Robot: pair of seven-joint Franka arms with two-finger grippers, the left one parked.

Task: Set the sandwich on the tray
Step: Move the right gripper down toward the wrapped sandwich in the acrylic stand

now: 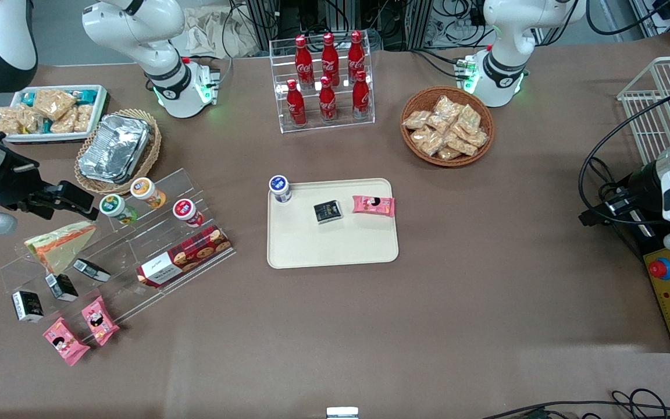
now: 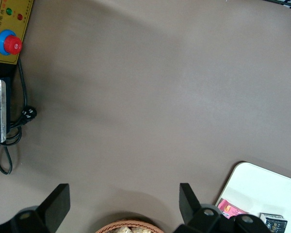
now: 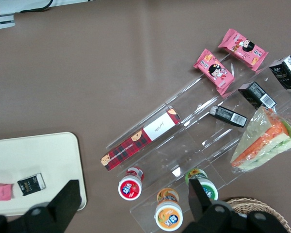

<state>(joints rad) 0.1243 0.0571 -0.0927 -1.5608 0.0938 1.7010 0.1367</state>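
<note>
Sandwich (image 1: 60, 244) lies on the clear stepped display rack (image 1: 137, 250) at the working arm's end of the table, on its side, wedge point toward the small dark packets (image 1: 59, 288). It has not been picked up. The rack shows goods in rows: three small cups (image 1: 149, 205) on the upper step, a red plaid biscuit box (image 1: 184, 256) lower down, pink snack packets (image 1: 79, 331) at the rack's near edge.

Tray (image 1: 335, 244) sits mid-table, well apart from the rack. It already carries a blue-capped cup (image 1: 280, 188) at one corner, a dark packet (image 1: 328, 212) and a pink packet (image 1: 373, 205); the part nearer the front camera is bare — room for the sandwich, by my judgement.

Gripper (image 1: 76, 198) hangs above the rack near the cups, high above and to one side of the sandwich, touching nothing. In the wrist view its fingers (image 3: 68, 196) stand wide apart with nothing between them — likely lining up for a descent onto the wedge.
</note>
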